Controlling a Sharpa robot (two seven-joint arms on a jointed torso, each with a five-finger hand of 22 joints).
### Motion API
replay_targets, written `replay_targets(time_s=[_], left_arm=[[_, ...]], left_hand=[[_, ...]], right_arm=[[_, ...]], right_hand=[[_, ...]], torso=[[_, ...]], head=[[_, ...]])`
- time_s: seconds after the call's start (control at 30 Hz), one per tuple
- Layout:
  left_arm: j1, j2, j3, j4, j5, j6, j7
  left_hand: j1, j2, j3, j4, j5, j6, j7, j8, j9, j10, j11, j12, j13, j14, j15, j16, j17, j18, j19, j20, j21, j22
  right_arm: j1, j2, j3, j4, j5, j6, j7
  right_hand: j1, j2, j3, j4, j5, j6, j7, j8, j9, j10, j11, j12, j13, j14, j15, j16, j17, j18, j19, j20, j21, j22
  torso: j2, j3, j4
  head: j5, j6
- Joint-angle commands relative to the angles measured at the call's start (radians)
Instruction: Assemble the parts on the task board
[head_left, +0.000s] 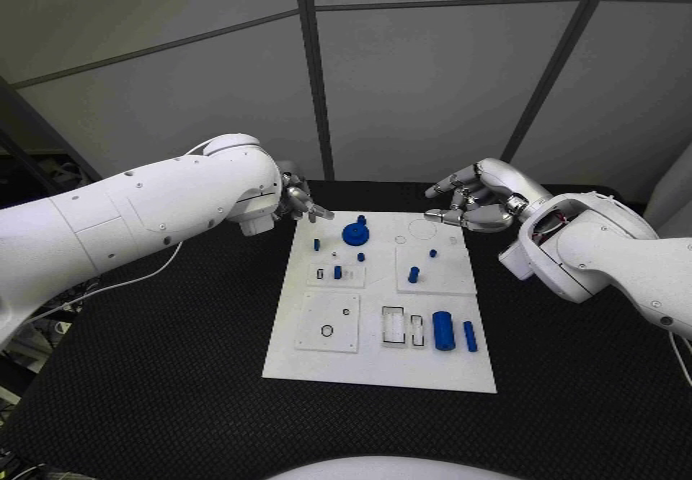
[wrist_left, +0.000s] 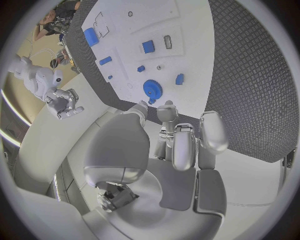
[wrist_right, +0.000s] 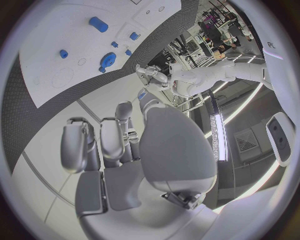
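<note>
The task board (head_left: 378, 350) lies flat in the middle of the black table (head_left: 159, 380), its long side running away from the robot, so both arms can reach it from either side. At its far left corner hovers the left hand (head_left: 300, 200), empty, fingers apart and pointing down toward the blue gear (head_left: 356, 235) standing just beside them; my guess is that the gear is its next concern. Small blue pegs (head_left: 414, 273) stand in the board's middle panels, and 2 blue cylinders (head_left: 454, 331) lie side by side near the right edge, probably waiting to be seated. Past the far right corner hangs the right hand (head_left: 472, 200), holding nothing, fingers loosely curved yet apart. Grey wall panels (head_left: 433, 90) close off the space behind the textured table.
</note>
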Motion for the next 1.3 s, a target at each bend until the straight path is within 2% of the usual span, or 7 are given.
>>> replay_targets(time_s=[0.03, 0.23, 0.37, 0.57, 0.8, 0.97, 1.3], left_arm=[[0.008, 0.036, -0.01, -0.07, 0.011, 0.09, 0.018], [0.013, 0.097, -0.022, -0.176, 0.011, 0.144, 0.023], [0.013, 0.123, -0.034, -0.222, 0.008, 0.173, 0.022], [0.009, 0.154, -0.044, -0.276, -0.01, 0.195, 0.031], [0.004, 0.175, -0.05, -0.305, -0.016, 0.217, 0.038], [0.001, 0.184, -0.057, -0.315, -0.017, 0.231, 0.043], [-0.006, 0.185, -0.068, -0.319, -0.017, 0.249, 0.049]], left_hand=[[0.009, 0.0, -0.009, 0.0, -0.004, 0.008, 0.004, -0.009, -0.014, 0.0, 0.005, -0.007, -0.001, 0.075, 0.008, -0.008, 0.15, -0.031, -0.007, 0.003, -0.009, -0.006], [0.005, 0.013, -0.012, 0.001, -0.004, 0.026, 0.002, -0.011, -0.03, 0.001, 0.004, -0.002, 0.002, 0.075, 0.007, -0.007, 0.151, -0.03, -0.006, 0.005, -0.01, -0.006], [0.001, 0.015, -0.015, 0.002, -0.004, 0.03, 0.002, -0.012, -0.035, 0.001, 0.004, -0.002, 0.003, 0.075, 0.007, -0.007, 0.151, -0.03, -0.006, 0.005, -0.011, -0.006], [-0.003, 0.013, -0.02, 0.002, -0.004, 0.033, 0.002, -0.014, -0.042, 0.001, 0.004, 0.001, 0.005, 0.075, 0.007, -0.007, 0.15, -0.03, -0.006, 0.005, -0.012, -0.007], [-0.012, 0.006, -0.029, 0.003, -0.004, 0.036, 0.002, -0.017, -0.051, 0.002, 0.004, 0.008, 0.009, 0.075, 0.007, -0.005, 0.152, -0.03, -0.004, 0.005, -0.01, -0.003], [-0.012, 0.005, -0.03, 0.002, -0.004, 0.037, 0.002, -0.017, -0.052, 0.002, 0.004, 0.008, 0.009, 0.075, 0.007, -0.005, 0.153, -0.03, -0.004, 0.005, -0.011, -0.004], [-0.028, 0.0, -0.039, 0.004, -0.004, 0.045, 0.0, -0.017, -0.061, 0.002, 0.003, 0.007, 0.01, 0.076, 0.007, -0.001, 0.156, -0.03, -0.003, 0.005, -0.01, -0.001]], right_arm=[[0.002, 0.003, 0.001, 0.0, -0.001, 0.004, 0.004], [0.002, 0.005, 0.001, -0.001, -0.001, 0.012, 0.002], [0.002, 0.006, 0.001, -0.001, -0.002, 0.015, 0.001], [0.002, 0.006, 0.001, 0.0, -0.002, 0.015, 0.001], [0.002, 0.007, 0.001, -0.001, -0.002, 0.017, 0.0], [0.002, 0.009, 0.001, -0.002, -0.002, 0.018, 0.0], [0.002, 0.013, 0.001, -0.005, -0.002, 0.02, 0.001]], right_hand=[[-0.008, 0.001, 0.001, 0.005, 0.005, 0.006, 0.0, -0.007, -0.001, 0.006, 0.002, 0.001, 0.0, 0.013, -0.009, -0.005, 0.001, 0.003, 0.001, -0.002, -0.006, 0.042], [-0.006, 0.004, 0.003, 0.004, 0.006, 0.006, -0.001, -0.007, -0.001, 0.009, 0.001, 0.006, 0.004, 0.014, -0.009, -0.001, 0.007, 0.002, 0.005, -0.002, 0.0, 0.048], [-0.006, 0.004, 0.003, 0.004, 0.006, 0.006, -0.001, -0.007, -0.001, 0.009, 0.001, 0.007, 0.005, 0.014, -0.009, -0.001, 0.007, 0.002, 0.006, -0.002, 0.0, 0.049], [-0.005, 0.005, 0.004, 0.003, 0.007, 0.006, -0.001, -0.007, -0.001, 0.008, 0.001, 0.004, 0.002, 0.014, -0.009, -0.004, 0.004, 0.002, 0.004, -0.002, -0.002, 0.046], [-0.004, 0.005, 0.005, 0.003, 0.007, 0.006, -0.001, -0.007, -0.002, 0.008, 0.001, 0.005, 0.002, 0.014, -0.009, -0.003, 0.004, 0.002, 0.005, -0.002, -0.002, 0.047], [-0.004, 0.005, 0.005, 0.003, 0.007, 0.006, -0.001, -0.007, -0.002, 0.008, 0.001, 0.005, 0.002, 0.014, -0.009, -0.003, 0.004, 0.002, 0.005, -0.002, -0.002, 0.047], [-0.004, 0.005, 0.005, 0.002, 0.008, 0.006, -0.001, -0.007, -0.002, 0.009, 0.001, 0.006, 0.002, 0.014, -0.009, -0.003, 0.005, 0.002, 0.005, -0.002, -0.002, 0.047]], torso=[[0.001, 0.0002, -0.0013], [0.001, -0.0009, -0.0006], [0.001, -0.0002, -0.0009], [-0.001, -0.0015, 0.0005], [-0.001, -0.0001, -0.0005], [-0.001, -0.0016, 0.0006], [-0.001, -0.0008, 0.0011]], head=[[0.003, 0.004], [0.007, 0.002], [0.007, -0.002], [0.008, -0.007], [0.007, -0.005], [0.007, -0.006], [0.005, -0.005]])
